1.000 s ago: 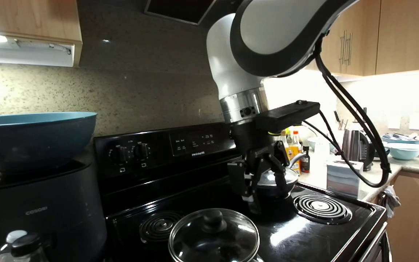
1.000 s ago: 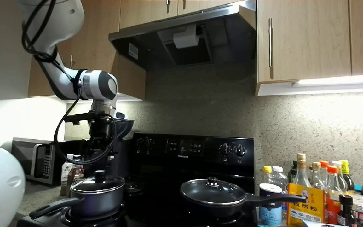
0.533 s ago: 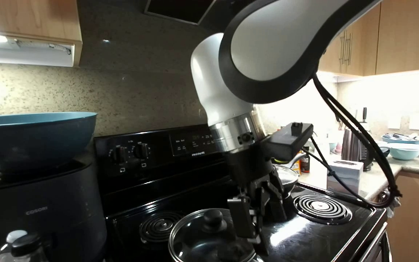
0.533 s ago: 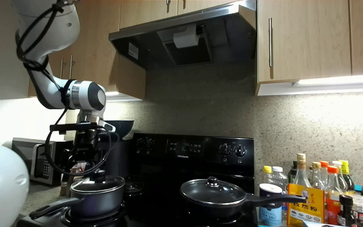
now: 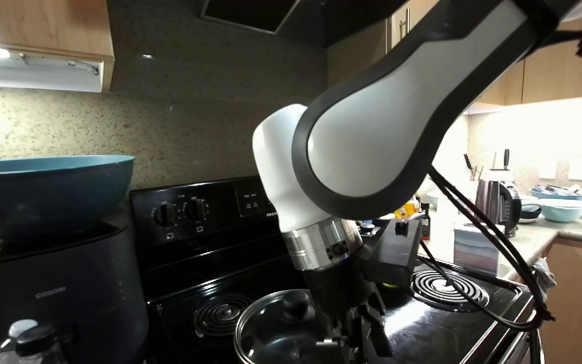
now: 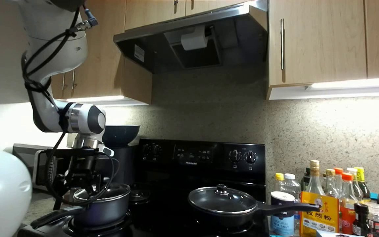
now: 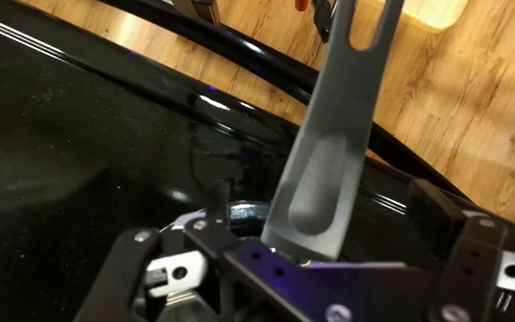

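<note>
Fingers (image 7: 438, 223) spread wide; in wrist view, saucepan handle (image 7: 324, 179) between them, gap either side, overhanging stove's front edge (image 7: 159, 74).

Grey saucepan (image 6: 109, 210) upright on stovetop (image 6: 163, 210), clear lid (image 5: 265, 333) seemingly flush.

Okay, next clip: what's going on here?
A robot arm has its open end effector at the gray handle of a saucepan on a stove. In the wrist view the handle lies between the spread fingers, not clamped; how near they are in height is hard to tell. The saucepan has its glass lid on, and a frying pan, also lidded, stands on the same stove.
</note>
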Motion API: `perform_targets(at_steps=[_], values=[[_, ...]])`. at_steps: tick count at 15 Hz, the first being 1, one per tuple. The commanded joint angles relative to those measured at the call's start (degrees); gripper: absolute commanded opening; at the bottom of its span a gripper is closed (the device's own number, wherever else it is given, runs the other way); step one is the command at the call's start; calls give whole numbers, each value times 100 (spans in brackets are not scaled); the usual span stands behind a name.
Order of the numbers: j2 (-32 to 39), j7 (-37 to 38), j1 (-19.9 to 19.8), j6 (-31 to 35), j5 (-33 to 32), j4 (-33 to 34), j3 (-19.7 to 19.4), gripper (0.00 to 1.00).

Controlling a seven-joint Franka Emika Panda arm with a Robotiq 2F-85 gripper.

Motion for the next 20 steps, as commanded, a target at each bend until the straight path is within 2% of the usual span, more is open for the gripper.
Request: perform_targets(at_steps=[1, 2, 3, 4, 9, 15, 17, 20], values=[[186, -206, -17, 318, -85, -75, -26, 100], [239, -190, -18, 385, -116, -66, -37, 100], [282, -171, -19, 423, -115, -55, -47, 90], [320, -161, -24, 447, -102, -46, -59, 74], [363, -80, -55, 427, -61, -2, -130, 41], [-10, 41, -97, 446, -60, -171, -228, 4], [-228, 126, -117, 494, -78, -294, -272, 0], [-603, 327, -161, 515, -148, -492, -344, 0]])
